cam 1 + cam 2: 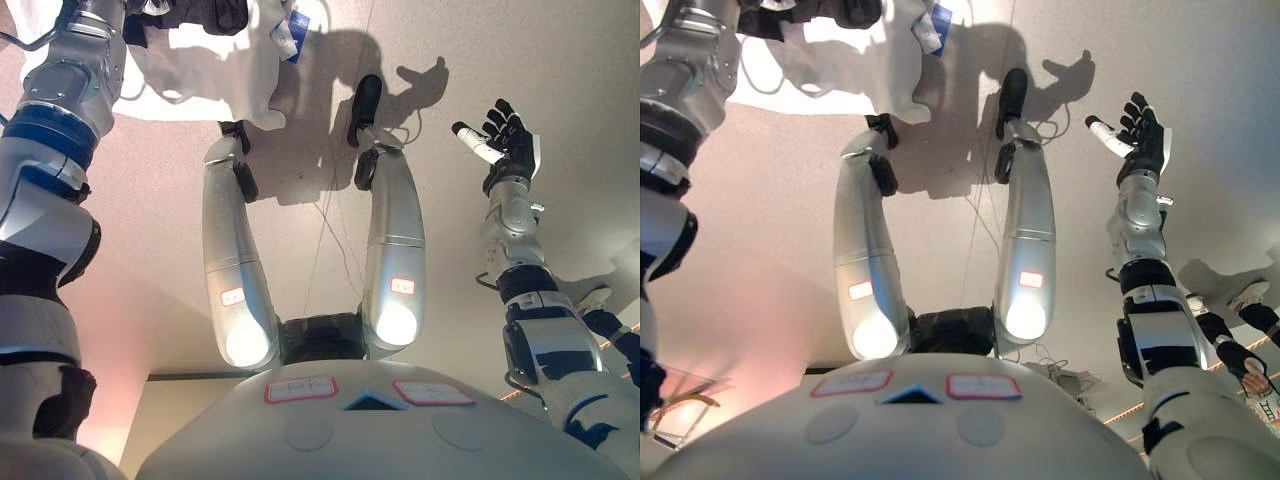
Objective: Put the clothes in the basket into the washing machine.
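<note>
White garment up at the top, my right hand empty over the floor.

I'm looking down: the white garment [215, 75] hangs at the top left, above the pale floor [560, 60], with a blue-and-white tag [290, 35] at its right edge. Left hand sits over the garment's upper part; I can't tell its grip. Right hand [505, 140] is well right of the garment, fingers spread, touching nothing.

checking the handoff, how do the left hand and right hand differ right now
The right hand is raised in open air with its fingers spread and holds nothing. The left hand cannot be made out: the left arm runs up to the view's top left corner, where a white garment hangs, so its fingers cannot be judged. The right hand is far from the garment. Both arms are lifted.
</note>
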